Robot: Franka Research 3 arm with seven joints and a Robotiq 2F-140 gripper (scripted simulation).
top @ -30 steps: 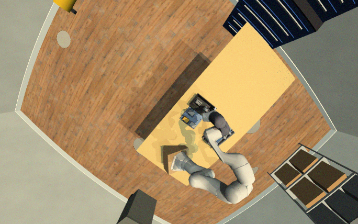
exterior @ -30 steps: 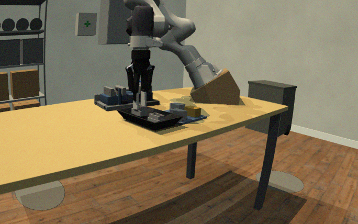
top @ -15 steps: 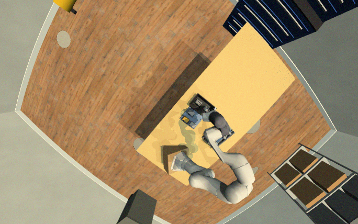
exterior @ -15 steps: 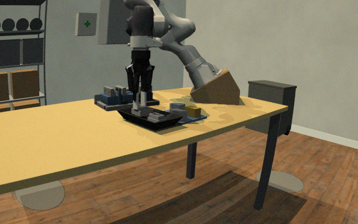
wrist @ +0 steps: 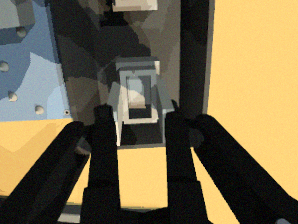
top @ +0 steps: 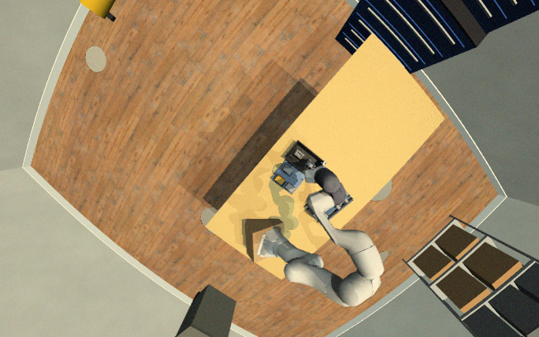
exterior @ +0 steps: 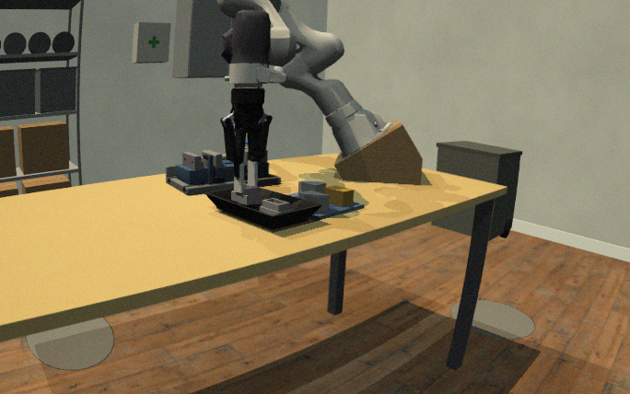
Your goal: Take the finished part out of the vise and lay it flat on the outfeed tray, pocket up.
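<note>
Our gripper (top: 309,163) (exterior: 245,185) (wrist: 139,94) had its fingers clamped on the finished part (exterior: 245,196) (wrist: 140,120), one pale fingertip along each long side. We had that part down inside the black outfeed tray (top: 303,143) (exterior: 278,220) (wrist: 195,60), near the end towards the vise (top: 343,204) (exterior: 190,174). It was a squat grey block, longer than wide, with a straight-edged rectangular pocket facing up. From the wrist we saw its rim as a light frame, brightest along the near edge, with a pale patch and darker shadow inside the pocket. It looked level, but we could not tell whether its underside touched the tray's floor.

Farther along the tray, apart from ours, the other finished part (top: 299,153) (exterior: 274,205) (wrist: 135,5) lay flat, also grey and pocket up. Beside the tray we saw the blue infeed plate (exterior: 341,211) (wrist: 45,82) with two grey blanks and a yellow blank (top: 280,180) (exterior: 340,196); small round pins showed on the plate in the wrist view. We could not make out how every blank was seated. Tray, plate and vise all stood on the yellow table (top: 357,99) (exterior: 116,241) (wrist: 255,75), and our wrist hung upright above the tray.
</note>
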